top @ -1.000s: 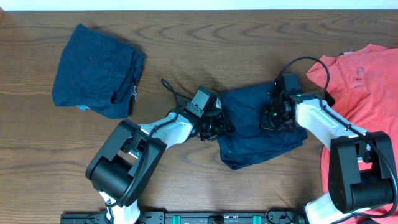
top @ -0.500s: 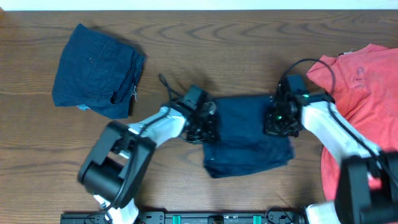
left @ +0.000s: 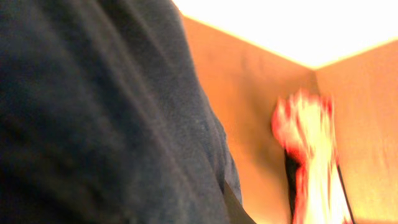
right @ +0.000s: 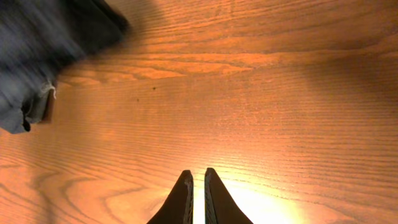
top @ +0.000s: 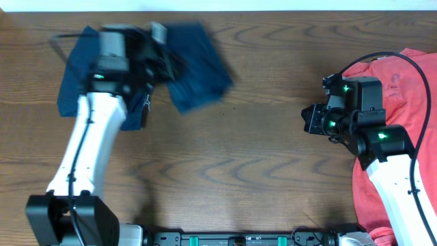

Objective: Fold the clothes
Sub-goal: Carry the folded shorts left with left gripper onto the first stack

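A folded pair of navy shorts (top: 198, 65) hangs blurred in the air over the table's far left part. My left gripper (top: 166, 61) is shut on its left edge. In the left wrist view the navy cloth (left: 93, 112) fills most of the picture and hides the fingers. Another folded pair of navy shorts (top: 70, 89) lies at the far left, partly under my left arm. My right gripper (top: 307, 119) is near the right side of the table. Its fingers (right: 198, 186) stand almost together over bare wood with nothing between them. Navy cloth (right: 43, 50) shows blurred at the upper left of the right wrist view.
A red shirt (top: 403, 89) lies at the table's right edge, under and behind my right arm. It shows as a blurred red shape (left: 308, 143) in the left wrist view. The brown wooden table (top: 246, 157) is bare between the arms.
My left arm has swung from the table's middle to the far left, carrying the folded shorts. The right gripper has let go of the cloth and risen almost straight up.
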`<action>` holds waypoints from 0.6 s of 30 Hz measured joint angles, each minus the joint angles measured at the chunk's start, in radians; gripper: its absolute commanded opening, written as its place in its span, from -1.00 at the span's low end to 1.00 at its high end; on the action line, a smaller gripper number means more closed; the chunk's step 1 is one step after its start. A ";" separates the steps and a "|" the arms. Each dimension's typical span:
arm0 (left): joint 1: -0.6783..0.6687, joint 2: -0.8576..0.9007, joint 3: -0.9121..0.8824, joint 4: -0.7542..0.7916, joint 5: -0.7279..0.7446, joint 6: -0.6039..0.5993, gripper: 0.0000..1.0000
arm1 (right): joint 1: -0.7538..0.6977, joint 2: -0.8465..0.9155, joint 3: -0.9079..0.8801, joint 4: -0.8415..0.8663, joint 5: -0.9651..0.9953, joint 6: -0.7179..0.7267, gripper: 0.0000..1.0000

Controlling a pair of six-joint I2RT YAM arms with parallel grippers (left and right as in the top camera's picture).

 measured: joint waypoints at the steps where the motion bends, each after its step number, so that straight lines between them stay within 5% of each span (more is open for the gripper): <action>1: 0.035 0.000 0.009 0.027 -0.001 -0.008 -0.88 | 0.000 0.000 0.000 -0.002 0.000 0.002 -0.88; 14: 0.406 0.061 0.021 0.005 -0.072 -0.043 -0.87 | 0.000 0.000 0.000 -0.019 -0.001 0.024 -0.90; 15: 0.415 0.076 0.021 -0.015 -0.074 -0.042 -0.74 | 0.000 0.000 0.000 -0.019 -0.001 0.024 -0.90; 17: 0.426 0.100 0.021 -0.046 -0.081 -0.034 0.08 | 0.000 0.000 0.000 -0.019 -0.001 0.025 -0.89; 18: 0.430 0.112 0.021 -0.064 -0.084 -0.037 0.27 | 0.000 0.000 0.000 -0.020 -0.001 0.025 -0.90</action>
